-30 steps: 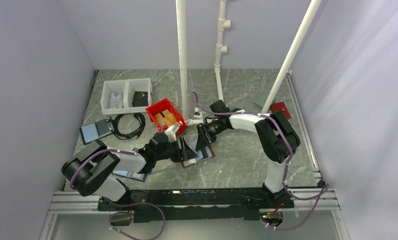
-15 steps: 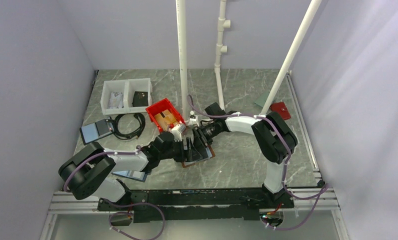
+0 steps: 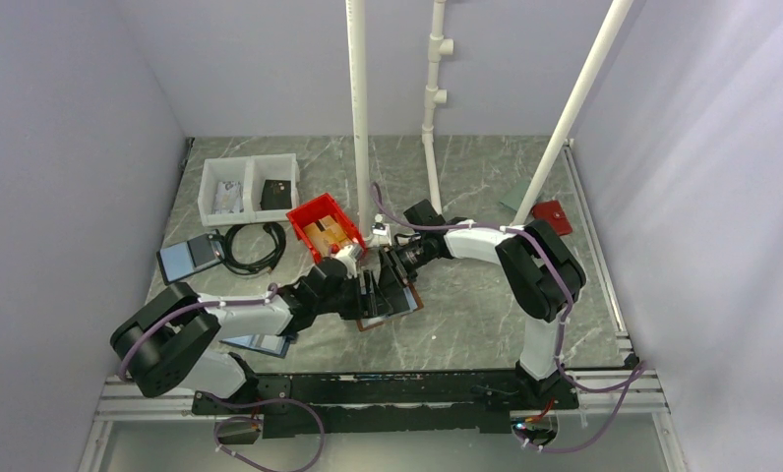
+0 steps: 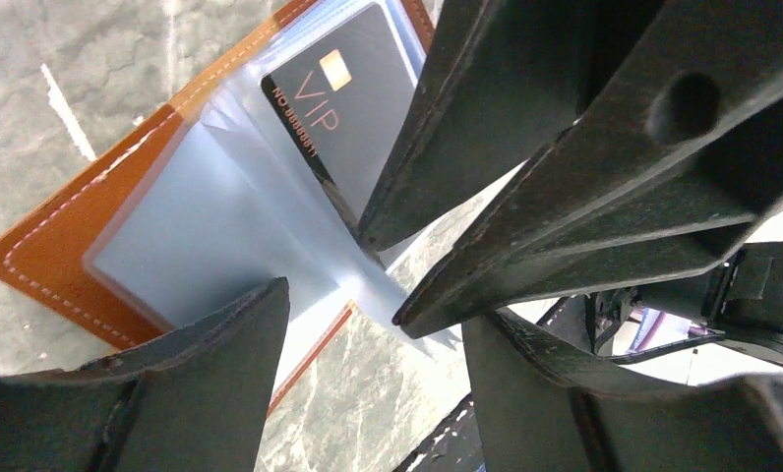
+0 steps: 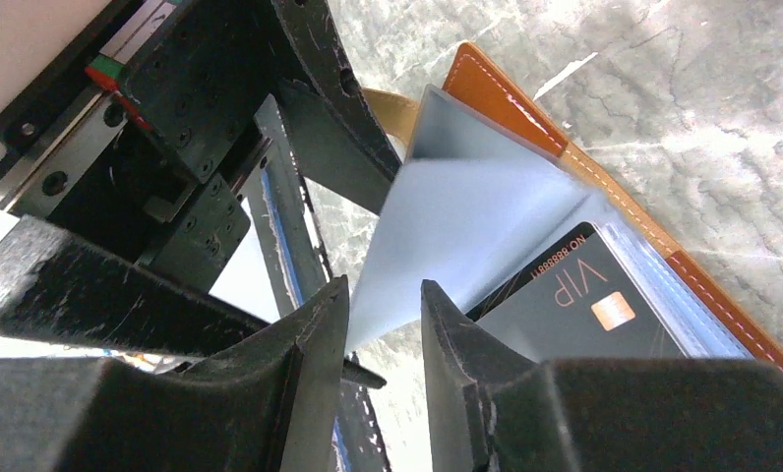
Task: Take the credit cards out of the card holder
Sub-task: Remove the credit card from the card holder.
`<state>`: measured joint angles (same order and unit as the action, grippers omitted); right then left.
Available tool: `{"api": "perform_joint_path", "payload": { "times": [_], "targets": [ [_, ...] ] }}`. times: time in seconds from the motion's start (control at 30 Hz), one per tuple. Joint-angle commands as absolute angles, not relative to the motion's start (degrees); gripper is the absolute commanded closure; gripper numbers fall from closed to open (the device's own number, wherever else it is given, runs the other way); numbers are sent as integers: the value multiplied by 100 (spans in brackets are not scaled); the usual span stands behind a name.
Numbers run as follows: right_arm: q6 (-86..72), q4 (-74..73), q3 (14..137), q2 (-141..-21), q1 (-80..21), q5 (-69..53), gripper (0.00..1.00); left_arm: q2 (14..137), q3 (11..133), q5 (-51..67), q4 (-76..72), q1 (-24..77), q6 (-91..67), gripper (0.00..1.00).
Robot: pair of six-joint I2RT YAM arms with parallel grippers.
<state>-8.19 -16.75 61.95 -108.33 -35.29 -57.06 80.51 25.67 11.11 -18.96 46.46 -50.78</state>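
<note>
At table centre, 1 brown card holder [image 3: 399, 307] lies open and flat. It shows 1 dark card [image 5: 584, 305] in a clear pocket, marked "VIP" plus a "NO" line of digits I can't fully read. Left gripper [image 4: 373, 310] is spread wide over the holder, gripping nothing; right gripper [image 5: 383, 295] has jaws a narrow gap apart, 1 pale blue sleeve leaf [image 5: 466, 226] lifted between the tips, not clamped.
</note>
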Motion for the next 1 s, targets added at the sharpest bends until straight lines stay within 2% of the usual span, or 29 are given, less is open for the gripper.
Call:
{"api": "perform_joint_path", "payload": {
  "times": [0.0, 0.27, 0.33, 0.53, 0.63, 0.87, 0.97],
  "targets": [
    [-833, -1680, 6263, -10830, -3551, -6140, 63, 7816, 2562, 515, -1190, 4619, -5209, 33],
    [-520, -1938, 6392, -10788, -3542, -5993, 61, 7563, 2496, 138, -569, 4623, -5338, 45],
    [-311, -2091, 6468, -10726, -3542, -5782, 61, 7499, 2517, 30, -398, 4630, -5363, 45],
    [322, -2498, 6652, -10536, -3547, -4775, 62, 7134, 2725, -662, 779, 4620, -5566, 54],
    [511, -2610, 6709, -10478, -3551, -4363, 63, 6684, 2833, -984, 1292, 4625, -5529, 55],
    [840, -2898, 6874, -10532, -3540, -3757, 64, 5332, 2681, -481, 760, 4619, -4995, 56],
    [852, -2932, 6888, -10612, -3551, -3689, 65, 5127, 2525, -150, -17, 4623, -4988, 51]
  ]
}}
